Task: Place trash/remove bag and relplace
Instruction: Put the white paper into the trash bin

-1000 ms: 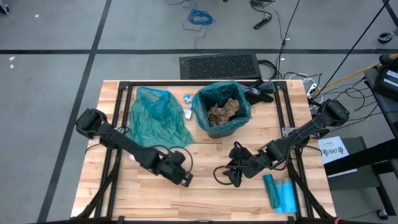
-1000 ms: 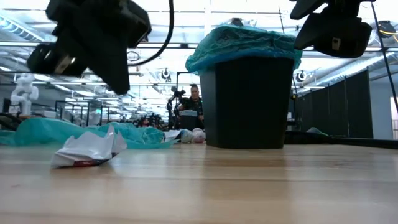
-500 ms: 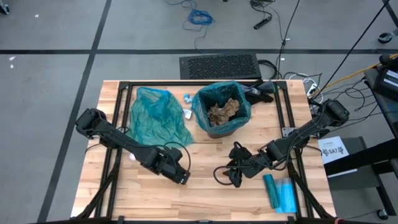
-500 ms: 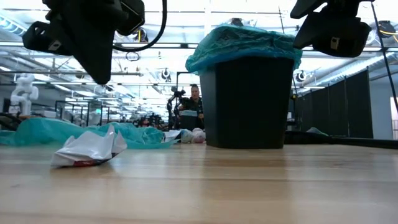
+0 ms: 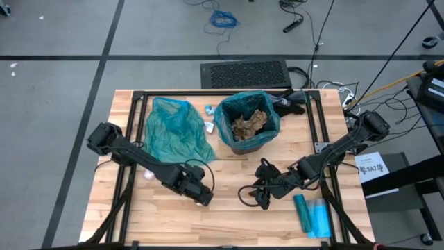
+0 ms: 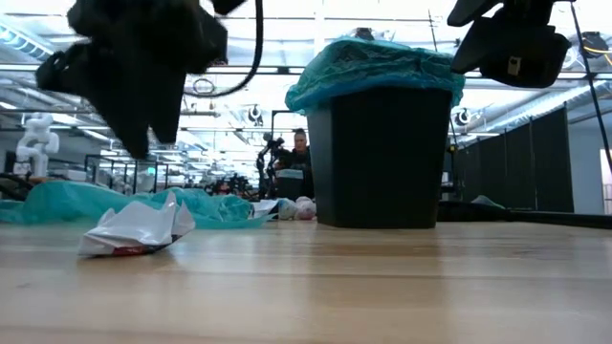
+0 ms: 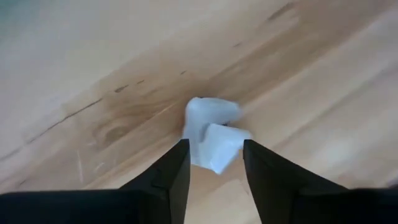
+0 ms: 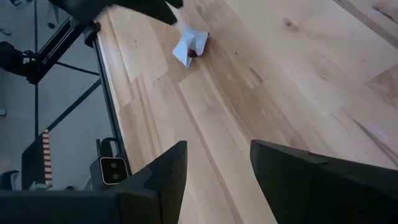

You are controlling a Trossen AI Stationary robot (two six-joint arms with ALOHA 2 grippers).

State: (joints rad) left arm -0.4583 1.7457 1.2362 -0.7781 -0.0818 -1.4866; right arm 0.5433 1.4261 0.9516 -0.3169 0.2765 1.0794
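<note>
A crumpled white wad of trash lies on the wooden table, also seen in the low view and the right wrist view. My left gripper hangs open just above the wad, pointing steeply down, one finger on either side, clear of it. My right gripper waits open over the table's near right. The black bin, lined with a teal bag, stands at the far middle, full of brown paper.
A loose teal bag lies spread left of the bin, with small wads beside it. A blue-teal packet lies at the near right. A black cloth lies behind the bin. A person stands beyond the table.
My left gripper has tipped to point more steeply down over the white wad and has opened its fingers. The wad has stayed where it lay. My right arm has kept still.
</note>
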